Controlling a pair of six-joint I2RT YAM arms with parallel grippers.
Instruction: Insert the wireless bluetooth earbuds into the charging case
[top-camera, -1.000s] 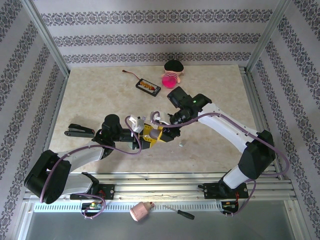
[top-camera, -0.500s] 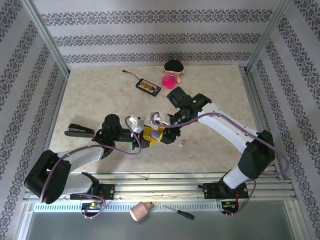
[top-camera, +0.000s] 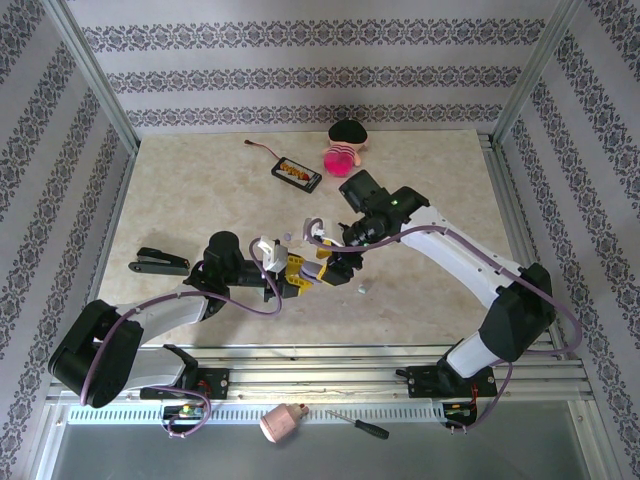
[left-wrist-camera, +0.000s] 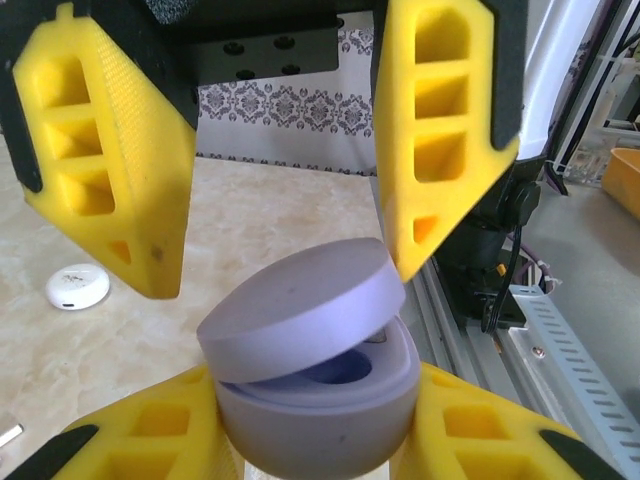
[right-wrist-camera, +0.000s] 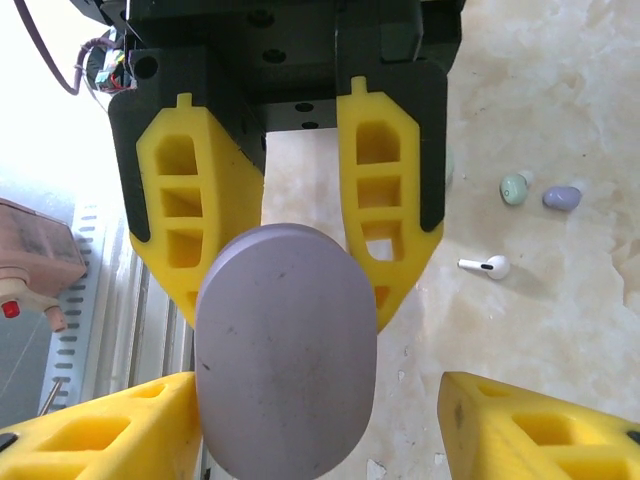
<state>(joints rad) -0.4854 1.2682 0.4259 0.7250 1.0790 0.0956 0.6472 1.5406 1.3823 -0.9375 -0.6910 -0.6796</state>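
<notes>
Far out to the left of the lavender charging case (top-camera: 308, 272) lies a black stapler (top-camera: 160, 262), well apart from the action. On the left wrist camera a white case (left-wrist-camera: 77, 287) rests on the table (top-camera: 200, 190), also off to the lavender case's left. Closer in, the left gripper (top-camera: 294, 272) comes at the lavender case from its left and has it clamped: its two yellow fingers (left-wrist-camera: 140, 435) press against the rounded base from either side. And the lid (left-wrist-camera: 300, 305) is up, tilted ajar, with a dark hollow showing beneath it (whether anything sits in there, I cannot tell). Meeting the case from the right is the right gripper (left-wrist-camera: 283, 272), jaws spread wide and gripping nothing. One fingertip (left-wrist-camera: 403, 262) sits right at the lid's raised edge, and the other hangs clear of it. Over to the right of the lavender case, on the right wrist camera, the earbuds lie loose on the table. A mint green earbud (right-wrist-camera: 514, 188) is just beside a lavender earbud (right-wrist-camera: 562, 197), with a white stemmed earbud (right-wrist-camera: 487, 266) nearer the case, none of them in it.
</notes>
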